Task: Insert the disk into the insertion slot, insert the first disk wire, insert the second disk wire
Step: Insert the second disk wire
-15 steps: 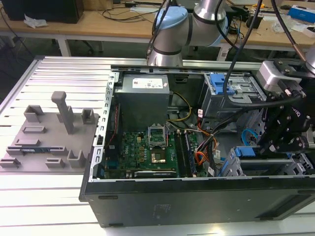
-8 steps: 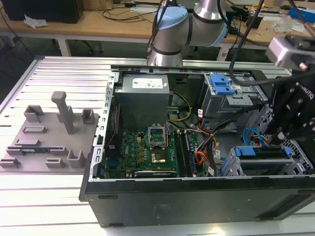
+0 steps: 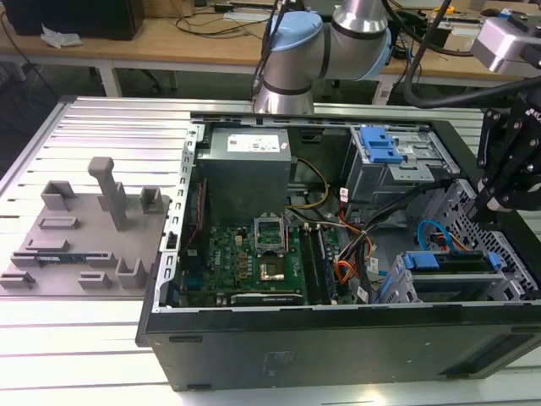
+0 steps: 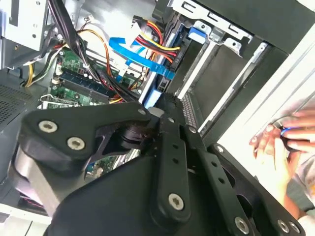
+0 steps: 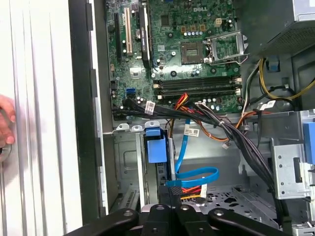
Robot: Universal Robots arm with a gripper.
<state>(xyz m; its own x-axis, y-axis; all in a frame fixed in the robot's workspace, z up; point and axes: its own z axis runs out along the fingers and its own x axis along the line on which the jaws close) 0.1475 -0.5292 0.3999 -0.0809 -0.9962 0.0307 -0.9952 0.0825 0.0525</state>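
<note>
the gripper (image 3: 494,199) is seen in the exterior view lowered into the open computer case (image 3: 338,338), at the end near the exterior view's right. the fingers (image 4: 173,147) are clenched, with nothing between them; in the second wrist view the black linkage bars lie close together and their tips are together at the back edge of the disk (image 5: 156,150).

the disk, marked by its bright blue carrier, is seated in the insertion slot (image 5: 125,167), the grey perforated cage directly ahead of the fingers. in the exterior view the same blue carrier edge (image 3: 423,260) is found just below the gripper.

a flat blue cable (image 5: 194,174) is looped just beside the fingers, with a red, yellow and black wire bundle (image 5: 189,189) next to it near the disk's rear. beyond the fingers the green motherboard (image 5: 187,44) is visible.

a person's hand (image 4: 280,142) is rested on the ribbed worktop (image 5: 39,123) outside the case wall, well apart from the fingers.
</note>
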